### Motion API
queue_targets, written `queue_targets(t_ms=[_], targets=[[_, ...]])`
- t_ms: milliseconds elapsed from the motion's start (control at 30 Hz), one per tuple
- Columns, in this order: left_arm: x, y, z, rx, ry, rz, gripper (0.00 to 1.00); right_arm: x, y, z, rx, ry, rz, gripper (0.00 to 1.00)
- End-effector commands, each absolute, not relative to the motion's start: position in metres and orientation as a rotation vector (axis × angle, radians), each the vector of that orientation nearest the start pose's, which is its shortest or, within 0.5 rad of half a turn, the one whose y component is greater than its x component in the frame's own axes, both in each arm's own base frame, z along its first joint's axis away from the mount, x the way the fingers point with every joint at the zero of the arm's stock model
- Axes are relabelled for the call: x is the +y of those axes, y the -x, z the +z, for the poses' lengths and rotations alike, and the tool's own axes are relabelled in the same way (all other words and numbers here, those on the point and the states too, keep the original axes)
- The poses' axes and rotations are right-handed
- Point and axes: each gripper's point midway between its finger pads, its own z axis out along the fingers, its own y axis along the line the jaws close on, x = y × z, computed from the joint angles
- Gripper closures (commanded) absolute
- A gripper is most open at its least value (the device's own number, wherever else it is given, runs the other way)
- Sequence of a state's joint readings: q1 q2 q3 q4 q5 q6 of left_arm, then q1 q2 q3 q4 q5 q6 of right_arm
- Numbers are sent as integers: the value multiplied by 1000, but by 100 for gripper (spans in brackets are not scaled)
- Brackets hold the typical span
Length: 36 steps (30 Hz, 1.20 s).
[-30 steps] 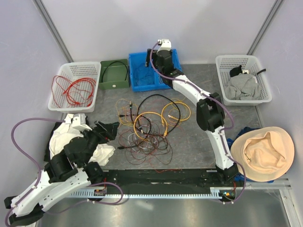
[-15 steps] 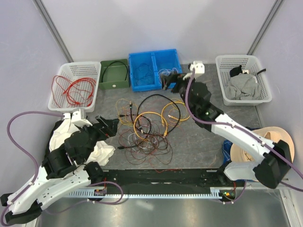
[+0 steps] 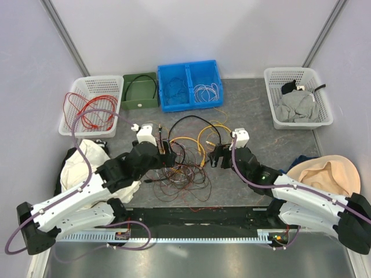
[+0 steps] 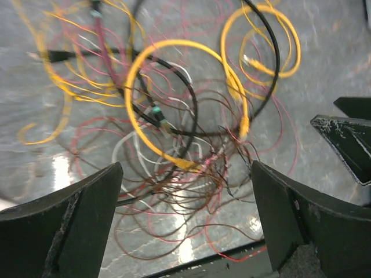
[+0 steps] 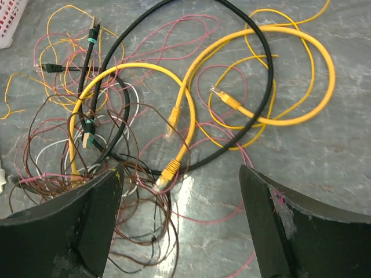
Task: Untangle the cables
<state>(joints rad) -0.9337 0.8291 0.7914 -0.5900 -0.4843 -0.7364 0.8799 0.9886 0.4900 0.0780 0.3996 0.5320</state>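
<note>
Cables (image 3: 184, 157) are found in one knotted heap on the grey table (image 3: 243, 110), roughly mid-table, between the two grippers. Yellow loops (image 5: 290, 32) are laid across the middle and right of the heap. One thicker black cable (image 5: 270, 63) is threaded through them and arcs toward the far side. Fine brown strands (image 5: 46, 182) are bunched at the near left, and pink-red strands are spread throughout.

Left gripper (image 3: 166, 155) is positioned at the heap's left edge, over the wires. Claw is released: in the left wrist view its fingers (image 4: 75, 231) are spread wide, nothing is clamped, and the heap is seen through the gap. Contact with the wires is not made.

Right gripper (image 3: 215, 156) is positioned at the heap's right edge. Claw is released too: its fingers (image 5: 290, 231) are spread and nothing is grasped. A yellow plug (image 5: 167, 171) is seen on the table in the gap.

Elsewhere:
- Red wires (image 3: 90, 110) are held in the left white basket (image 3: 65, 119).
- A black loop (image 3: 142, 87) is held in the green bin (image 3: 139, 104).
- Thin wires are held in both compartments of the blue bin (image 3: 174, 108).
- Grey cloth (image 3: 295, 107) is held in the right white basket (image 3: 324, 110).
- A tan hat (image 3: 324, 179) is placed near right.
- White cloth (image 3: 78, 168) is placed near left.
</note>
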Motion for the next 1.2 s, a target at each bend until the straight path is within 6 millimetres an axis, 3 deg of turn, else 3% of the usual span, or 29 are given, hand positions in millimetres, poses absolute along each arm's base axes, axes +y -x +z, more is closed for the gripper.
queue_targets(t_ms=[0, 300, 400, 567, 900, 967, 1067, 1100, 1133, 1167], targets=[[-227, -208, 199, 2120, -47, -645, 3, 210, -245, 157, 1926, 21, 548, 12], [-278, -232, 167, 2180, -46, -690, 8, 194, -240, 175, 1877, 26, 522, 11], [-295, -238, 154, 2220, -38, -701, 15, 190, -239, 179, 1860, 14, 523, 11], [-304, -250, 131, 2275, 7, -635, 23, 181, -235, 178, 1864, 14, 500, 10], [-297, -278, 134, 2224, -33, -467, 52, 170, -233, 179, 1850, -20, 482, 10], [-290, -281, 131, 2231, -14, -435, 68, 163, -236, 175, 1851, -58, 436, 10], [-268, -280, 116, 2295, 63, -411, 89, 155, -243, 161, 1866, -96, 354, 9], [-253, -283, 110, 2320, 120, -392, 95, 153, -244, 155, 1877, -111, 332, 9], [-241, -277, 97, 2358, 153, -383, 98, 153, -246, 151, 1884, -120, 318, 8], [-233, -276, 105, 2337, 216, -423, 98, 154, -249, 142, 1902, -120, 288, 8]])
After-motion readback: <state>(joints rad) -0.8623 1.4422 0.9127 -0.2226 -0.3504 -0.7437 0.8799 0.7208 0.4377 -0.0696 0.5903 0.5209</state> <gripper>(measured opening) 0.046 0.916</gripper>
